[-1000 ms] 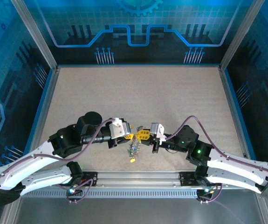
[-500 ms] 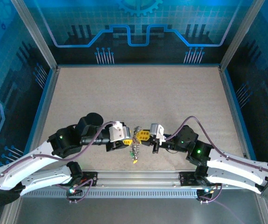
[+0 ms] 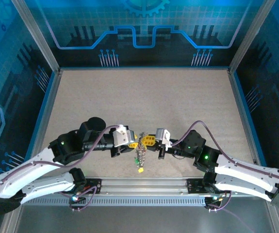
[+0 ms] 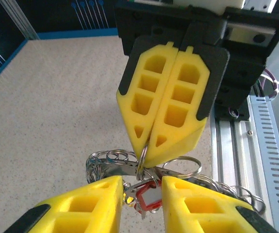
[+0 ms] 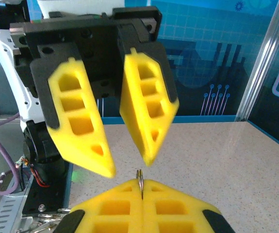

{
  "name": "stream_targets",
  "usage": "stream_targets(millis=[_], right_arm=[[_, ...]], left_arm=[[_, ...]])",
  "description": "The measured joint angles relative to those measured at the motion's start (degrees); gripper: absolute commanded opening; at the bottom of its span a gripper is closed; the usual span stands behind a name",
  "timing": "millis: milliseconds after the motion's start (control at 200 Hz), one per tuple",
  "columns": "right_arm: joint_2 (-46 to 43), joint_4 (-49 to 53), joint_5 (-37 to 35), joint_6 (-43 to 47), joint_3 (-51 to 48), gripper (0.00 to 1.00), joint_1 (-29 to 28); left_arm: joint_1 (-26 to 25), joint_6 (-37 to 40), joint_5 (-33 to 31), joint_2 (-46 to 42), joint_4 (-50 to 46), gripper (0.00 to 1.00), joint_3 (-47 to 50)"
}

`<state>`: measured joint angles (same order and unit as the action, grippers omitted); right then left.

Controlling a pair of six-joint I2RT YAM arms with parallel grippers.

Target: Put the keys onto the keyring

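My right gripper is shut on the keyring, a thin metal ring seen edge-on between its pads. In the left wrist view the right gripper points down at me, and a tangle of wire loops and a flat grey band hangs from the pinched ring. A red-headed key dangles in the gap of my left gripper, whose fingers stand apart on either side of it. From above, both grippers meet tip to tip, with the keys hanging below them.
The grippers work close to the near edge of the speckled table, just above the metal rail. Blue enclosure walls bound the table on the left, right and back.
My left gripper shifted slightly toward the near edge, and its jaws have narrowed a little. The right gripper has held still on the ring, and the bundle swung slightly.
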<state>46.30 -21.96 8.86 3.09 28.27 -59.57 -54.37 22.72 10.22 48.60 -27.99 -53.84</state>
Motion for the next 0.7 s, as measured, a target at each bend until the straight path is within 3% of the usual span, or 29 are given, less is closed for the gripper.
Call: stream_targets(millis=[360,500,610,700], right_arm=[[-0.7,-2.5,0.2,0.9,-0.2,0.00,0.0],[-1.0,-4.0,0.1,1.1,-0.9,0.00,0.0],[-1.6,-4.0,-0.3,1.3,-1.3,0.00,0.0],[-2.0,-3.8,-0.4,1.5,-1.3,0.00,0.0]], left_arm=[[0.0,-0.4,0.7,0.9,1.5,0.22,0.0],[0.0,-1.6,2.2,1.3,3.8,0.14,0.0],[0.0,-1.6,2.7,1.7,3.9,0.00,0.0],[0.0,-1.6,2.8,1.7,3.9,0.00,0.0]])
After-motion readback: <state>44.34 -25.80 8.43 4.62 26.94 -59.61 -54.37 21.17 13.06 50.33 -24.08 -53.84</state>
